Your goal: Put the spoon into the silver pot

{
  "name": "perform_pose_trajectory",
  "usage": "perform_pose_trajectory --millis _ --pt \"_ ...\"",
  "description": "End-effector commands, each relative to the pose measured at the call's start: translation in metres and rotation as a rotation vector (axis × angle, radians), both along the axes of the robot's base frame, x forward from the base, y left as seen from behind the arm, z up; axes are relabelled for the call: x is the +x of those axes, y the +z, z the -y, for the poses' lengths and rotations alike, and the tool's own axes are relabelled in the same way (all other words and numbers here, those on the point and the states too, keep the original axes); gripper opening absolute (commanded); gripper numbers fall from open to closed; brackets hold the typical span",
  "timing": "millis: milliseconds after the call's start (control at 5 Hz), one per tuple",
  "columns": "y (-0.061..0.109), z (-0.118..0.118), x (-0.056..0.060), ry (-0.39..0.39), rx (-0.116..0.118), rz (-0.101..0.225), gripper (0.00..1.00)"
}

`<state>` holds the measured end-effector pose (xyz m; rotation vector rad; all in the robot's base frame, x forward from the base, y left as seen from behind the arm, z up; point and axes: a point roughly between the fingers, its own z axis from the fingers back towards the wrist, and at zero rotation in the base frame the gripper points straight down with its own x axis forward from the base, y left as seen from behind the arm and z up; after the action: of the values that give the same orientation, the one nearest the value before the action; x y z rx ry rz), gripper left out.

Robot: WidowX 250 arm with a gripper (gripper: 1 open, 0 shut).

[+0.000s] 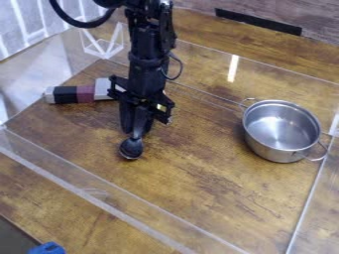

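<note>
The robot's gripper [135,119], black and carried on a dark arm [143,45], points straight down over the spoon [130,149]. Its two fingers are drawn in around the region of the spoon's handle. Whether they are pressed on the handle or stand a little apart cannot be told, since the dark fingers cover that part; nor can it be told whether the spoon bears on the table or hangs just above it.

Of the spoon, the metal bowl shows best, dark with a small bright glint, lying on the near side of the fingertips. The handle is nearly all hidden, with only a pale trace between the fingers. The spoon is outside the silver pot [281,131], well apart from it. The pot stands upright toward the right edge of the view, its mouth facing up, its inner wall shiny, a small loop handle at either side.

The surface is a brown wooden table [199,193] with visible grain. Behind the gripper, toward the left, lies a block [79,93], dark and maroon at one end and pale grey farther along, partly covered by the gripper. A blue object [48,248] is cut off at the bottom left corner. Clear, glossy material runs along the left side of the table.
</note>
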<state>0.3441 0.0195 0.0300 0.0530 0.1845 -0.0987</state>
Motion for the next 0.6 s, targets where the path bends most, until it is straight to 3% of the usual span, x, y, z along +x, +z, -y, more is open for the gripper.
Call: perform_pose_trajectory --millis 0,200,400 --pt "0.029 0.003 -0.007 0.060 0.017 0.046 0.00" --pt "0.050 0.016 -0.015 0.100 0.044 0.051 0.00" --pt "0.084 0.030 -0.008 0.063 0.073 0.093 0.00"
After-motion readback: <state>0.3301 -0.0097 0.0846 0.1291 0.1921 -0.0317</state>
